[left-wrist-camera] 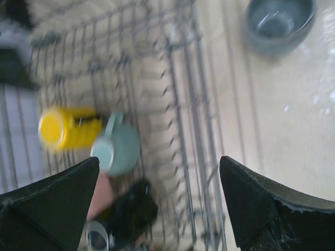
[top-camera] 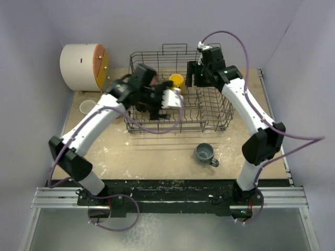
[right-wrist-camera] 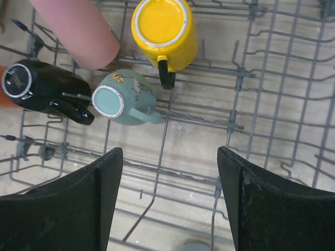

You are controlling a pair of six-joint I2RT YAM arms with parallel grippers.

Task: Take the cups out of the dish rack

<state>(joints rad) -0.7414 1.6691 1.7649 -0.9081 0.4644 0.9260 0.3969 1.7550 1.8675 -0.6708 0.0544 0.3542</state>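
a: where do the two grippers stand?

b: both hang over the dish rack (top-camera: pixel 209 112). the left gripper (left-wrist-camera: pixel 159 167) has its fingers spread wide with nothing between them. the right gripper (right-wrist-camera: pixel 168 157) is parted too, and just as empty

a: and the cups?

b: the teal mug (right-wrist-camera: pixel 123 99) lies just ahead of the right gripper's fingertips, a little to the left in its wrist view. its base faces the camera and its handle points right. beyond it is the yellow mug (right-wrist-camera: pixel 165 31), with its dark handle turned back toward the fingers. the pink tumbler (right-wrist-camera: pixel 78 29) is beside that, and the black mug (right-wrist-camera: pixel 42 89) is further left. all four rest among the tines. the grey mug (top-camera: pixel 205 153) is out on the table (top-camera: pixel 157 151), well apart from both grippers

a: how will they handle?

b: my guess is hard glazed ware: stiff, fairly light, slick under the pads, and apt to chip against wire. the handles look thin and awkward to pinch. i'd take the teal mug across its body, one finger on each side of the wall, and lift it straight up so the handle doesn't catch a tine
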